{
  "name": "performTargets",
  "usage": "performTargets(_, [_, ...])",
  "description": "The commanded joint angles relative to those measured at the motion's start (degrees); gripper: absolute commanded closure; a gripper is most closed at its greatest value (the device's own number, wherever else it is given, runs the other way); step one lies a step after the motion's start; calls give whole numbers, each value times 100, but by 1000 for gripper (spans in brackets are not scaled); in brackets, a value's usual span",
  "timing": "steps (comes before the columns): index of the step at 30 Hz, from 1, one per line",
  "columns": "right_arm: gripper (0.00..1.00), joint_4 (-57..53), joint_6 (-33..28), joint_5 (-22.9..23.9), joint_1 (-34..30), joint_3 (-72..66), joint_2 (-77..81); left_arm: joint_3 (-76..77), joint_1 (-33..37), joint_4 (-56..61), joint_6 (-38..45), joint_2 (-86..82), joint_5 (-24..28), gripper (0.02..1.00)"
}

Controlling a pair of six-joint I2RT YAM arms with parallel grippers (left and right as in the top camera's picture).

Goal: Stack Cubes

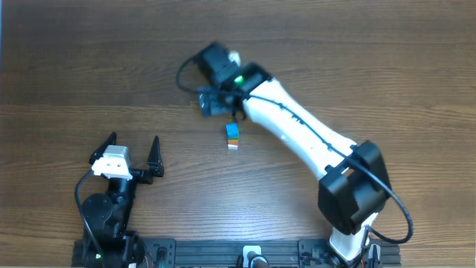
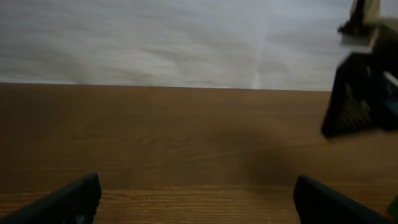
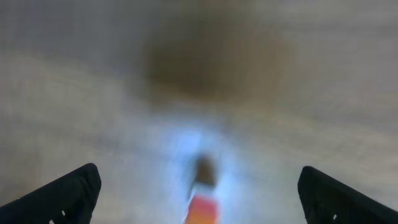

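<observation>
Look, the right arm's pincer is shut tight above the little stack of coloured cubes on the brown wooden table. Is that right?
Not quite: the right arm's pincer is open, not shut. The right wrist view shows its two fingers spread far apart. The rest holds: it is above the little stack of coloured cubes on the brown wooden table.

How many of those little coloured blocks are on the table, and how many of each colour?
blue cube: 1
orange cube: 1
white cube: 1
green cube: 1
red cube: 1
Total: 5, standing together as one small stack near the middle of the table.
</observation>
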Motion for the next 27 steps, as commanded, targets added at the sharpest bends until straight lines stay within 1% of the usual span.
performTargets(1, [7,330,-699,310,-811,350,-59,-46,-26,4,66,-28,37,18])
performTargets(4, [9,551,-986,328,-1150,354,-264,-46,-26,4,66,-28,37,18])
performTargets(7, [9,531,-1062,387,-1405,350,-551,-46,-26,7,66,-28,37,18])
performTargets(8, [7,505,-1064,474,-1467,341,-651,-46,-26,4,66,-28,35,18])
performTargets(14, [9,476,-1067,1624,-1484,-111,-1290,-46,-26,4,66,-28,37,20])
performTargets(16, [9,570,-1062,2022,-1432,-481,-1578,-46,-26,4,66,-28,37,18])
performTargets(17, [9,682,-1064,2138,-1412,-750,-1757,-46,-26,4,66,-28,37,18])
performTargets(20, [9,1161,-1064,2114,-1427,-1670,-2382,-46,-26,4,66,-28,37,18])
performTargets(21, [7,1576,-1093,2052,-1504,-2424,-2863,-46,-26,4,66,-28,37,18])
performTargets(22, [9,1738,-1108,2020,-1543,-2717,-3040,-46,-26,4,66,-28,37,18])
performTargets(27, [7,2688,-1213,1464,-2046,-4444,-4127,-46,-26,4,66,-28,37,18])
